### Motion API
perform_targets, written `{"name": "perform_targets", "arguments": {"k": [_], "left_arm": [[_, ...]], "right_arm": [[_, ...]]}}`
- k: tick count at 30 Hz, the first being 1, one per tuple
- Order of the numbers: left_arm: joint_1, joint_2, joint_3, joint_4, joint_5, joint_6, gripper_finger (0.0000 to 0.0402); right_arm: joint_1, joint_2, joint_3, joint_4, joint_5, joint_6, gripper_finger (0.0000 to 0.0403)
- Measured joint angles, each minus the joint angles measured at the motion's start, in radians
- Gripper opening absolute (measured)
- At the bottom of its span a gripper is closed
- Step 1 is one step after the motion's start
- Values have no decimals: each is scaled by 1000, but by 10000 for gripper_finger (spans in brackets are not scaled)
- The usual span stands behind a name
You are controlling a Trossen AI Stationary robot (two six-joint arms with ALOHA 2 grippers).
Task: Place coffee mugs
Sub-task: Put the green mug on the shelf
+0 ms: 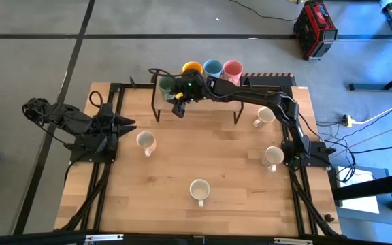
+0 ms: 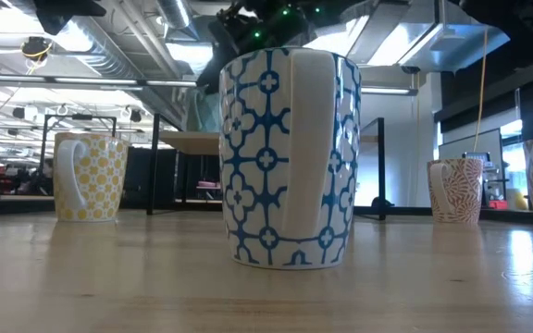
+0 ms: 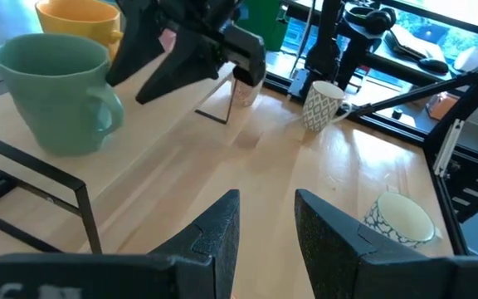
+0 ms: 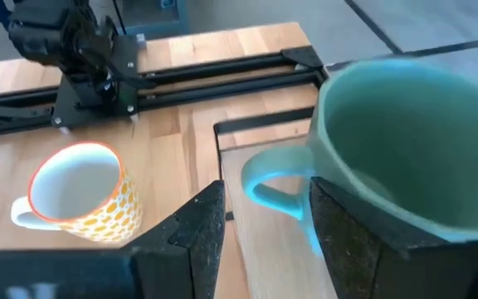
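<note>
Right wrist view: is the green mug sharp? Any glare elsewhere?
Right wrist view: the green mug is blurred, filling the frame's side. Low view: bright ceiling lights and windows behind the blue-patterned mug; the table shows soft reflections.

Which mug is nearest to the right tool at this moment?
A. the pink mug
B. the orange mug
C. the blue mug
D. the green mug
D: in the high view the right tool sits beside the green mug, whose body fills the right side of the right wrist view.
</note>
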Motion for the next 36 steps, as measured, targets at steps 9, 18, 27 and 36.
{"name": "perform_targets", "arguments": {"k": [9, 18, 27, 36], "left_arm": [[0, 0, 0, 0, -2, 1, 112], [0, 0, 0, -1, -2, 1, 112], [0, 0, 0, 0, -7, 8, 112], [26, 80, 1, 54, 25, 119, 111]], "right_arm": [[1, 0, -3, -43, 0, -15, 168], [1, 0, 41, -167, 0, -15, 168], [1, 0, 120, -325, 0, 8, 168], [66, -15, 247, -504, -65, 7, 168]]}}
